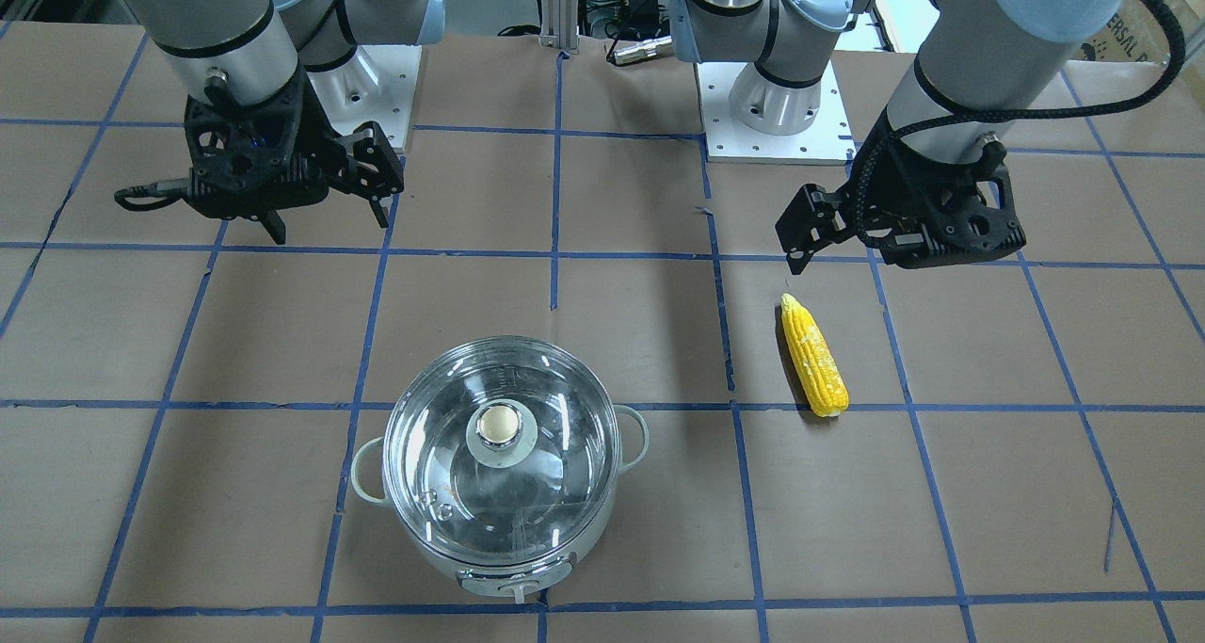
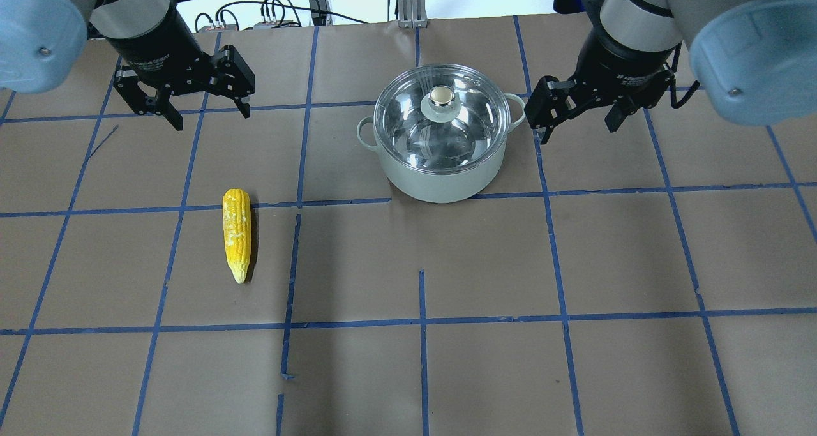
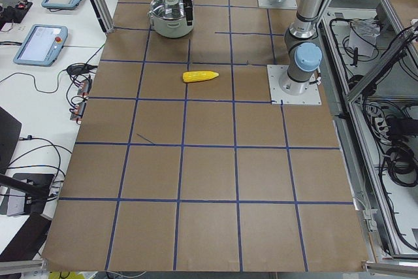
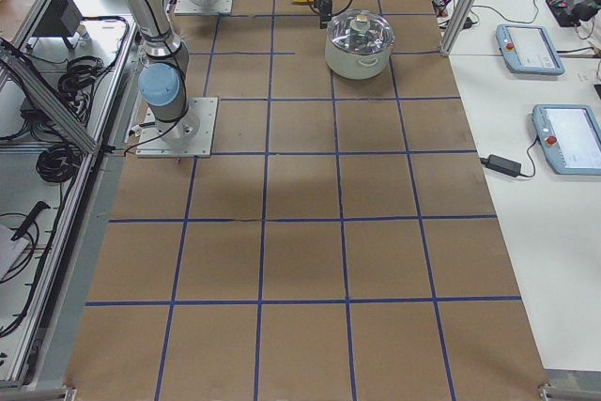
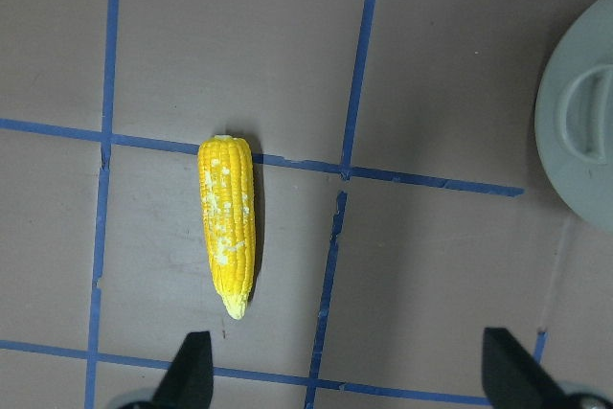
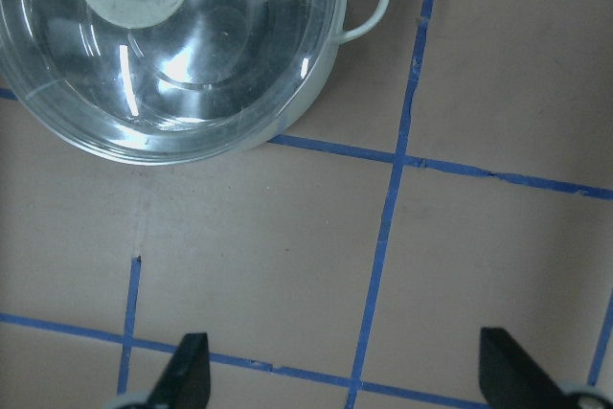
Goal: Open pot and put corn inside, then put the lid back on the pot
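The pot [image 2: 440,182] stands at the far middle of the table, mint-green outside. The clear glass lid [image 2: 408,120] sits on it, and its tan knob [image 2: 440,95] is upright. The yellow corn [image 2: 237,232] lies flat on the table to the pot's left, apart from it. My left gripper [image 2: 210,120] is open and empty, hovering high up near the corn. The corn [image 5: 230,227] lies ahead of its fingertips in the left wrist view. My right gripper [image 2: 577,134] is open and empty, hovering just right of the pot. The lid [image 6: 220,55] shows in the right wrist view.
The table [image 2: 421,263] is covered in brown paper with a grid of blue tape. The arm base plates [image 1: 772,125] stand at the robot's side. Cables [image 2: 287,8] lie beyond the far edge. Teach pendants [image 4: 554,133] lie on a side bench.
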### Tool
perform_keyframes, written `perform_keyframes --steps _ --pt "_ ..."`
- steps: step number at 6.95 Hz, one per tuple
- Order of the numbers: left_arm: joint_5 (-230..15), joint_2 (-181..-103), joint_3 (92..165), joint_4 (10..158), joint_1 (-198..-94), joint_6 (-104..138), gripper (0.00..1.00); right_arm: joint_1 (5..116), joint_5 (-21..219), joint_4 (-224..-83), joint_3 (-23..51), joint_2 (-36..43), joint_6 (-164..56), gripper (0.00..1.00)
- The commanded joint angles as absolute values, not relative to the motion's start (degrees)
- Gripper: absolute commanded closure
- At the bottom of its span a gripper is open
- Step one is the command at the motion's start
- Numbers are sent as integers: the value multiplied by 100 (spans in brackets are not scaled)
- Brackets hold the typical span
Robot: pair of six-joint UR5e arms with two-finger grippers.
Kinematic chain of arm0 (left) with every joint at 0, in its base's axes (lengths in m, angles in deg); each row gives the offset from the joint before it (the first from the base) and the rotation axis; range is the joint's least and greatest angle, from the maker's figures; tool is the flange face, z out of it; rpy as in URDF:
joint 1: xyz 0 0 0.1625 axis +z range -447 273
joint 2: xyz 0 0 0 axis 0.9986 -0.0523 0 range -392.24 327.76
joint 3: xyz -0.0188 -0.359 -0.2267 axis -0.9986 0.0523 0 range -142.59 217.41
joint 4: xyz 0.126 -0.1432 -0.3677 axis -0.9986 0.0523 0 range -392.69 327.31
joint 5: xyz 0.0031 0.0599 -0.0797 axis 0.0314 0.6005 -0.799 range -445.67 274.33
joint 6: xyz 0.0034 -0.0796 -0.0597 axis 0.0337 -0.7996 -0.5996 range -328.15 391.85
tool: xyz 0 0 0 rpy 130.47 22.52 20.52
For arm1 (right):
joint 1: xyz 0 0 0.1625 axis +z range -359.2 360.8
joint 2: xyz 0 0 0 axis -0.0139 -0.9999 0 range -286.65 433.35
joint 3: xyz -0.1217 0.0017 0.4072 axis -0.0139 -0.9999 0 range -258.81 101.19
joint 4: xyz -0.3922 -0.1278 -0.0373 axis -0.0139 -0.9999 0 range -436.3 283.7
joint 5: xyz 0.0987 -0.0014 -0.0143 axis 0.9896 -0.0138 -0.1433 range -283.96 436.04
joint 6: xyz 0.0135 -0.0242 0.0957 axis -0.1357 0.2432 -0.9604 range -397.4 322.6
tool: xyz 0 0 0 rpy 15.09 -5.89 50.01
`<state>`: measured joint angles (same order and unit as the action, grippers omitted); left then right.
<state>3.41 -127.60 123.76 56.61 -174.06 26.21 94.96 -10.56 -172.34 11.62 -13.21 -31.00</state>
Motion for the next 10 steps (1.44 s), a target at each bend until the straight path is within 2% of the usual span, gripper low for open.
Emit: perform_keyframes --steps 1,4,7,10 --pt "415 -12768 12372 5661 -17410 2631 0 9861 -1115 -17439 456 -552 -3281 0" --pt "503 -12786 12372 5661 -17410 2833 0 10387 -1211 -17946 -443 538 -3852 0" --pt "460 -12804 12372 5661 -17331 2824 0 10662 -1458 -18484 -831 1286 -4205 1" --pt "442 -12830 12346 5652 -17322 2824 0 10662 -1475 -18617 -929 1420 -4153 2"
